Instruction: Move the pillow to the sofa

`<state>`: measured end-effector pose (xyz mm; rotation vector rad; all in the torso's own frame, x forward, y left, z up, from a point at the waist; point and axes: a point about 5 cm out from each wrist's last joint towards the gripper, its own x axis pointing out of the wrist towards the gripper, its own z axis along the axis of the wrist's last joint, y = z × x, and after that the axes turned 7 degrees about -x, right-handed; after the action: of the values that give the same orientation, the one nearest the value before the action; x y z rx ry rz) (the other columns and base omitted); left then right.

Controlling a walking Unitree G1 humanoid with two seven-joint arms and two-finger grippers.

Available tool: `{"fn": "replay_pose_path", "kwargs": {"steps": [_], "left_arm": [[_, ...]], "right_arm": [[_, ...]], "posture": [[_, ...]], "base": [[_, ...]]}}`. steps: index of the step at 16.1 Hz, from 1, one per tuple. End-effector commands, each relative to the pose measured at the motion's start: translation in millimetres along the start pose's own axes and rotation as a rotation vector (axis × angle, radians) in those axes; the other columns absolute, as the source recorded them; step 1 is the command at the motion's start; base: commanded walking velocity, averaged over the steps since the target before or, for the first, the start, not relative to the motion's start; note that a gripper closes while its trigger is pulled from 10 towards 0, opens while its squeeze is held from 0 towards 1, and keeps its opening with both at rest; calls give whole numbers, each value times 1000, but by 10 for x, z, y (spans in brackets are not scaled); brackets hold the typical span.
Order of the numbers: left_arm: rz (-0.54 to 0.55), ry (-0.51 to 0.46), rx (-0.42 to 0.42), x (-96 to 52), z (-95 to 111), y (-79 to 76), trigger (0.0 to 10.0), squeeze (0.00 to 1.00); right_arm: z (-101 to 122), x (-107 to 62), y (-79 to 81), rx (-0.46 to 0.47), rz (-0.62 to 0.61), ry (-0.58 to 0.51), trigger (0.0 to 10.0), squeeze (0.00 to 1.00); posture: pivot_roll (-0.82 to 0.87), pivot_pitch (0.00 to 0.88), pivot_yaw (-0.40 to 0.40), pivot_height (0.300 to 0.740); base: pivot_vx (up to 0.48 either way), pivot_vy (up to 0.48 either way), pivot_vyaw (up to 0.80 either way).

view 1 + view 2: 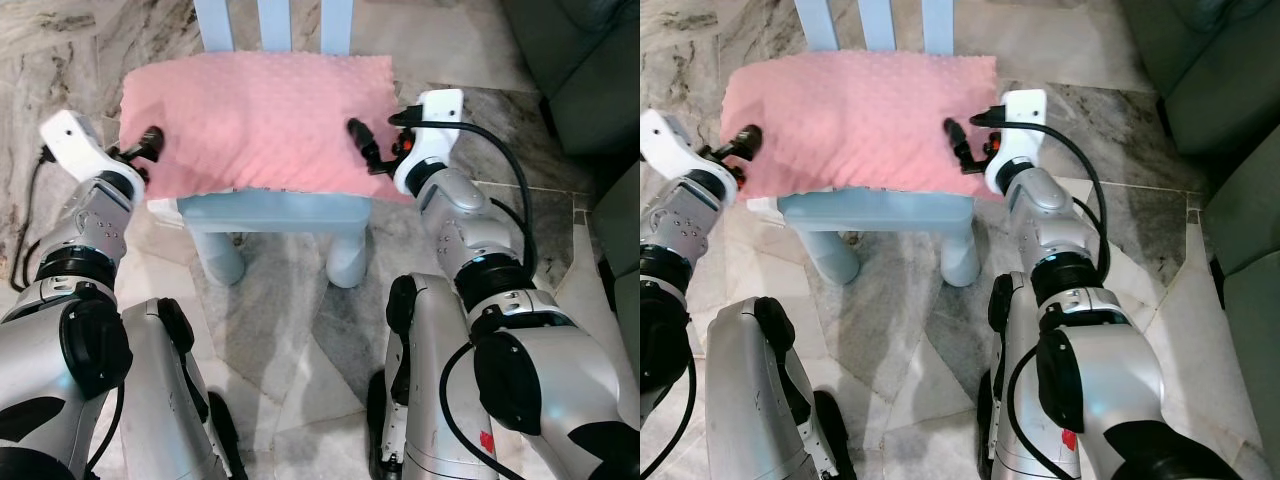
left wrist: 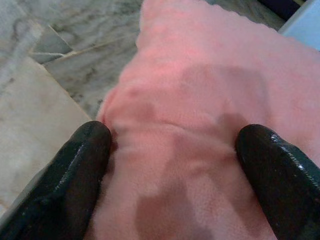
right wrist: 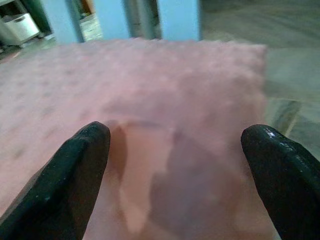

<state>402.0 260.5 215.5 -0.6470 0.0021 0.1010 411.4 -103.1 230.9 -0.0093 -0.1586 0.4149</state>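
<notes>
**Pillow flanked on both sides, not yet lifted**

Marble floor (image 1: 300, 330) lay under the whole scene, and the robot stood facing a pale blue chair (image 1: 275, 212) with its slatted back rising at the far side. The left end effector (image 1: 150, 140) was at the pillow's left edge; in the left wrist view its two black fingers (image 2: 75, 170) were spread wide, one at the very edge of the fabric and the other resting further in, with the plush bunched slightly between them. It was open, touching the cloth but not clamped on it.

The pink pillow (image 1: 260, 120) lay flat across the chair seat, covering nearly all of it and overhanging a little at both sides. Its dimpled fleece looked soft and likely to sag once raised.

On the right, the right end effector (image 1: 362, 140) reached onto the pillow's right edge. The right wrist view showed its fingers (image 3: 75, 175) also held well apart above the pink surface, so it too was open with nothing gripped.

Further right, the dark green sofa (image 1: 590, 70) stood near the chair, across a strip of floor.

By my reading the step in hand was taking hold, with carrying still to come. The next move would call for both pairs of fingers to close on the fabric at the two edges, then an even lift clear of the seat before a turn toward the sofa on the right.
</notes>
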Motion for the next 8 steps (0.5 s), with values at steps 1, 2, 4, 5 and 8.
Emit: {"fn": "replay_pose_path", "kwargs": {"steps": [1,2,4,5,8], "left_arm": [[-15,34,-29,2,-36,-5,10000,0],[-20,39,-39,2,-42,-10,10000,0],[-86,95,-29,-3,-107,-43,10000,0],[-117,134,-11,-10,-154,-57,10000,0],[-161,209,19,-31,-269,-56,0,0]], "right_arm": [[-36,14,46,22,28,22,10000,0],[-46,14,55,25,33,27,10000,0],[-140,10,145,57,97,73,10000,0],[-187,3,195,52,124,87,10000,0],[-216,2,317,79,184,74,0,0]], "posture": [[-82,389,-16,366],[-82,389,-16,366],[-82,391,-16,366],[-80,395,-17,366],[-78,400,-17,366]], "base": [[0,0,0],[0,0,0],[0,0,0],[0,0,0],[0,0,0]]}}
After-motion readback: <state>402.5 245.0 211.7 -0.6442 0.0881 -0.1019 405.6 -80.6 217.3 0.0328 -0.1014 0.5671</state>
